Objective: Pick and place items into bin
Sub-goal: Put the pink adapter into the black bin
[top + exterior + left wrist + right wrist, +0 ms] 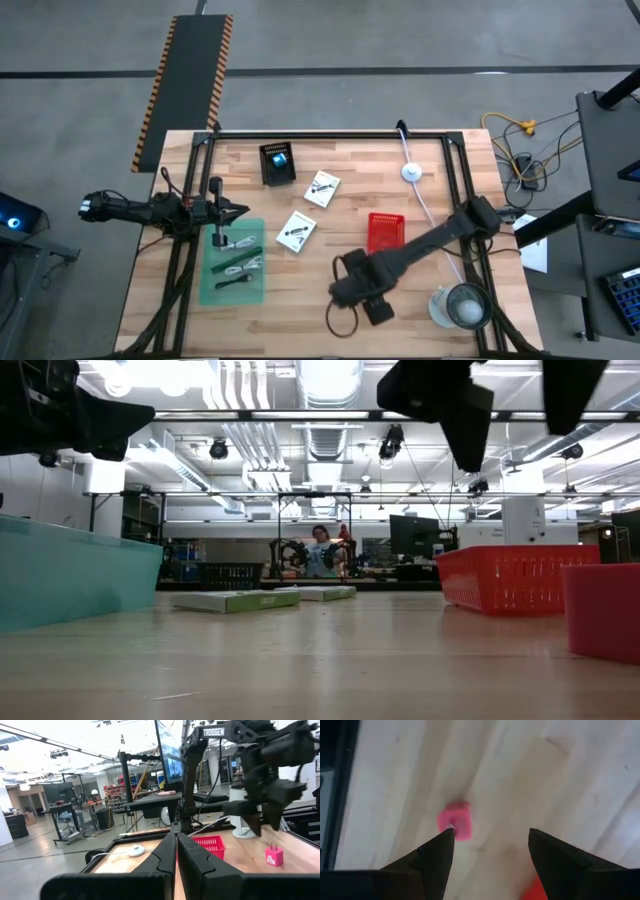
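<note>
My right gripper hangs open above the table, fingers pointing down; a small pink-red cube lies on the wood just beyond one fingertip. The left wrist view shows that cube below the right gripper. In the high view the right gripper hides the cube. My left gripper is shut, held level over the far end of the green bin, which holds black and white cable pieces. Two white printed packets lie flat. A blue thing sits on a black block.
A red basket stands just beyond the right gripper. A clear round container is at the near right corner. A white puck with its cord runs along the right side. A black cord loop hangs from the right gripper.
</note>
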